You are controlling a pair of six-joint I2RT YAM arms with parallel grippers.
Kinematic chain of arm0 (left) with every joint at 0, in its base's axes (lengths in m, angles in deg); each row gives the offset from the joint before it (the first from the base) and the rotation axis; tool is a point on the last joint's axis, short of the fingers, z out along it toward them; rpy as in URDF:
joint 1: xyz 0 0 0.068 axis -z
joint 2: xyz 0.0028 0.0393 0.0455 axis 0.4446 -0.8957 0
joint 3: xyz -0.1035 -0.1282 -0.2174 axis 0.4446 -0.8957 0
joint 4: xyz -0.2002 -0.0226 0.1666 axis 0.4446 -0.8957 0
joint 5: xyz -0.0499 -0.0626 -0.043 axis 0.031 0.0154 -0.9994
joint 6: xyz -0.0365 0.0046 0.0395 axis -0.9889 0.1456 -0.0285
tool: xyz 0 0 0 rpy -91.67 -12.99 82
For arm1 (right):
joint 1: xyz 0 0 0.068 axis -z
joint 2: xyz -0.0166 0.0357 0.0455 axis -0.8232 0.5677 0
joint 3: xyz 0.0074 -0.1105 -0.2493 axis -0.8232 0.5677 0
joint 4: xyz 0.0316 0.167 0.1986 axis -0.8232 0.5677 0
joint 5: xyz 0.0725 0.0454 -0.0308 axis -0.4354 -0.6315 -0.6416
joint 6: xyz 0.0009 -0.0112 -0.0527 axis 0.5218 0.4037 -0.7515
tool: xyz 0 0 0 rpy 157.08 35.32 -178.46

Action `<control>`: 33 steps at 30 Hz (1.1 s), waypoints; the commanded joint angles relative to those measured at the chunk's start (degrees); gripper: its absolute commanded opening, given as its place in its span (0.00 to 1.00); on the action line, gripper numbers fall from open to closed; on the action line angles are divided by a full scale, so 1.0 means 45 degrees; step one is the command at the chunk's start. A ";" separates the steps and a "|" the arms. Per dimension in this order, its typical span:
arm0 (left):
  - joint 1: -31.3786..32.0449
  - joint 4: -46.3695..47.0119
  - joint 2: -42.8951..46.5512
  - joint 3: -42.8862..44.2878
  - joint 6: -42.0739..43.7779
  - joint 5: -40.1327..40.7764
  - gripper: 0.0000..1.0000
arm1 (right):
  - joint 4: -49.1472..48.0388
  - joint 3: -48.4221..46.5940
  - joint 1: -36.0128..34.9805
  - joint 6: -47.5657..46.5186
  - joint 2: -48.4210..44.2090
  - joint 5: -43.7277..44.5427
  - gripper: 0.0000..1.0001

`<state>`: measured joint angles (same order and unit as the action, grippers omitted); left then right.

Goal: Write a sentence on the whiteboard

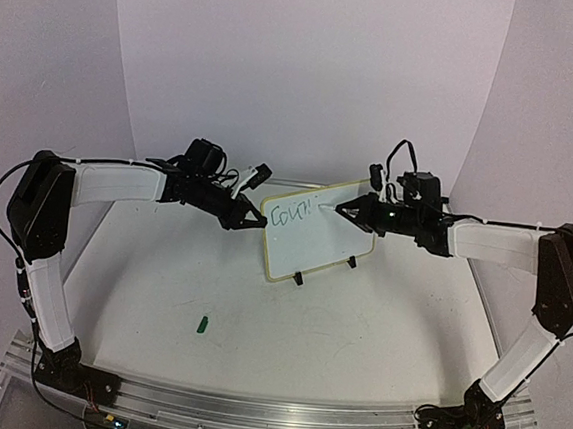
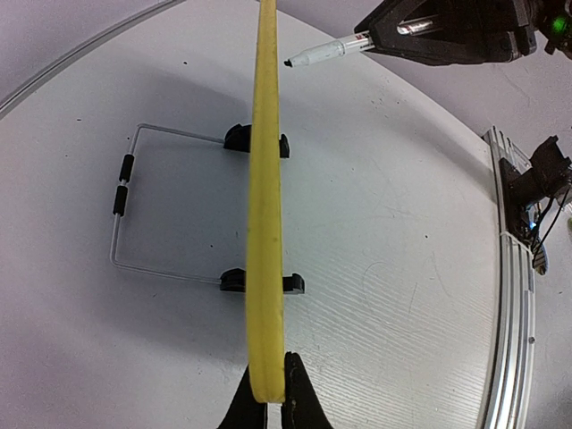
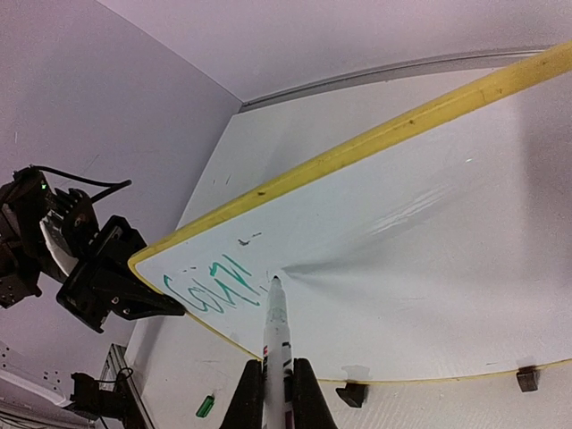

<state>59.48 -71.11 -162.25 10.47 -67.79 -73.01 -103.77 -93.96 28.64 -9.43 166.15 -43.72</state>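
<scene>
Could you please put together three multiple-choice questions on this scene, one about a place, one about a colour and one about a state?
1. Where does the small green piece lie?
A. on the table, in front of the whiteboard
B. on the whiteboard's top rim
C. behind the whiteboard

2. What colour is the writing?
A. red
B. green
C. black

3. How does the left pincer stand?
A. open above the table
B. shut on the whiteboard's edge
C. shut on nothing

Answers:
1 A: it rests on the bare table, nearer the arms' bases than the board.
2 B: the letters beside the tip of the marker are green.
3 B: the left wrist view shows its fingers clamped on the yellow rim.
</scene>
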 commanded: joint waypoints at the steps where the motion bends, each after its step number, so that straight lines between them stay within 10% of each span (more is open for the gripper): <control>1: 0.0110 -0.0264 -0.0132 0.0339 0.0226 0.0113 0.00 | -0.0553 -0.0635 0.0140 0.0020 0.0195 -0.0090 0.00; 33: 0.0129 -0.0260 -0.0231 0.0358 0.0215 0.0048 0.00 | -0.0186 -0.0500 0.0171 -0.0350 0.0619 -0.0341 0.00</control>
<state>59.48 -71.09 -162.27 10.47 -67.83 -73.08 -104.32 -95.93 29.13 -10.21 169.41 -47.38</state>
